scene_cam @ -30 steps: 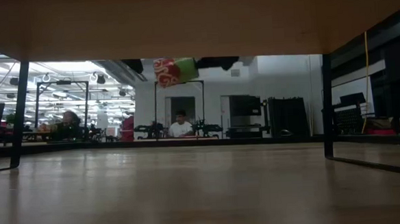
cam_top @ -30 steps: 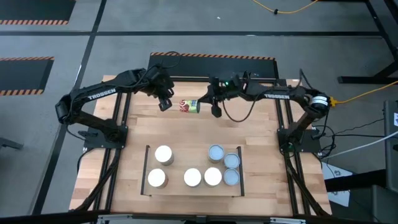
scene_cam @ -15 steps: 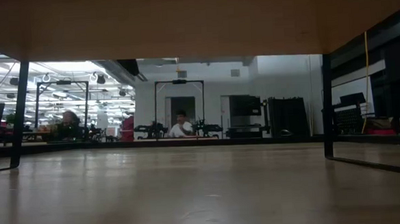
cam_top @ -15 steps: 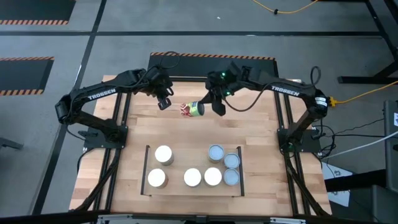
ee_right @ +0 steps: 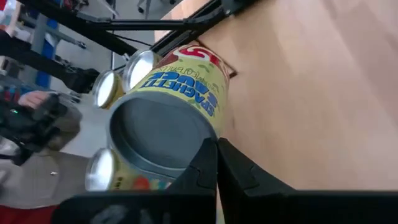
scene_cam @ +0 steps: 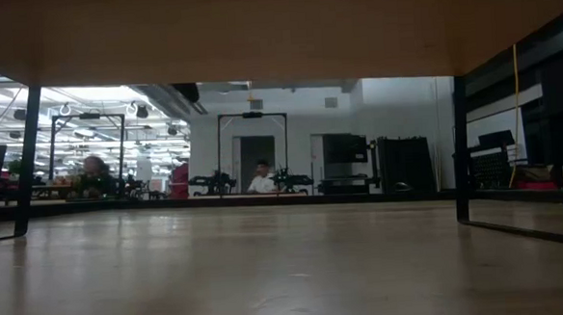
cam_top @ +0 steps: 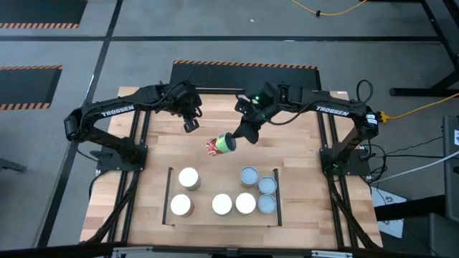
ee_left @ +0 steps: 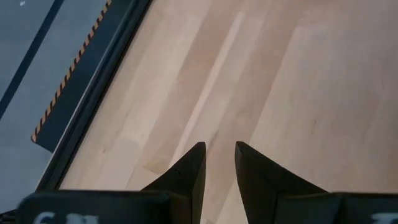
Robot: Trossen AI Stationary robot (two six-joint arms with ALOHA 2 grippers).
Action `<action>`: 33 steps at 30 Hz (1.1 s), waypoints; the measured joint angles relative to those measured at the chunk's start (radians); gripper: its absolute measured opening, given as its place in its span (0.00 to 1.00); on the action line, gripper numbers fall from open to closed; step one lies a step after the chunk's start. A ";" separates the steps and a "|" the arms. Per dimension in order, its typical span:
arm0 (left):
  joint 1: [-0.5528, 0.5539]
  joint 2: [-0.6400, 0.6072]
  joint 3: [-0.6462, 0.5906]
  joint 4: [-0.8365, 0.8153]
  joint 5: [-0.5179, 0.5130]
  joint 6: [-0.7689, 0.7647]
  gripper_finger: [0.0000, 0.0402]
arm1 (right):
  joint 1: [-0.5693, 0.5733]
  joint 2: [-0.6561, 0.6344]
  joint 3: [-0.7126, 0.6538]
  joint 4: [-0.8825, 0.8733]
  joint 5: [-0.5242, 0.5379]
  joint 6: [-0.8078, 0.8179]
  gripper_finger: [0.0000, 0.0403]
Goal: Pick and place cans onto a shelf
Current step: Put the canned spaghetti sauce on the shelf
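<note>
A red, green and yellow can (cam_top: 219,145) (ee_right: 180,87) hangs in the air over the middle of the table, with my right gripper (cam_top: 235,139) (ee_right: 216,154) shut on it. Nearer the front, several cans (cam_top: 246,203) with silvery tops stand upright on the light-wood shelf (cam_top: 215,185). My left gripper (cam_top: 191,125) (ee_left: 220,155) hovers over bare wood at the far left. It is open by a narrow gap with nothing between its fingers. In the low view the tip of my left gripper shows at the top, but no can. My right gripper pinches the can's rim (ee_right: 206,139) at the end facing the wrist. One finger (ee_right: 198,169) lies over the grey recessed end, the other (ee_right: 239,171) outside along the wall. The fingers slant down from the far right. The can is lifted clear and tilted, sticking out beyond the fingertips.
Black frame rails run along both table sides (cam_top: 136,154) (cam_top: 328,154). In the low view a board's underside (scene_cam: 275,32) spans the top, and black posts (scene_cam: 460,148) (scene_cam: 29,161) stand at the sides. People sit in the room behind. Bare wood (cam_top: 287,154) lies between the far edge and the shelf.
My right gripper has risen and come toward the near edge with the can, rolling its wrist as it went. The can has swung from lying level to a slant and has gone up out of the low view.
</note>
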 joint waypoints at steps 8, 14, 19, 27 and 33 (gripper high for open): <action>-0.044 0.000 0.000 0.001 0.000 0.000 0.20 | 0.076 0.000 0.000 -0.047 0.002 0.064 0.00; -0.080 0.001 0.000 0.002 0.000 0.000 0.20 | 0.111 0.015 0.000 -0.089 0.003 0.062 0.00; -0.108 0.001 0.000 0.015 0.000 -0.001 0.20 | 0.134 0.045 0.000 -0.105 0.004 0.059 0.00; -0.155 0.001 0.000 0.039 0.001 0.000 0.20 | 0.146 0.066 0.000 -0.106 0.004 0.036 0.00; -0.189 0.001 0.000 0.055 0.000 0.000 0.20 | 0.146 0.068 0.000 -0.108 0.004 0.034 0.00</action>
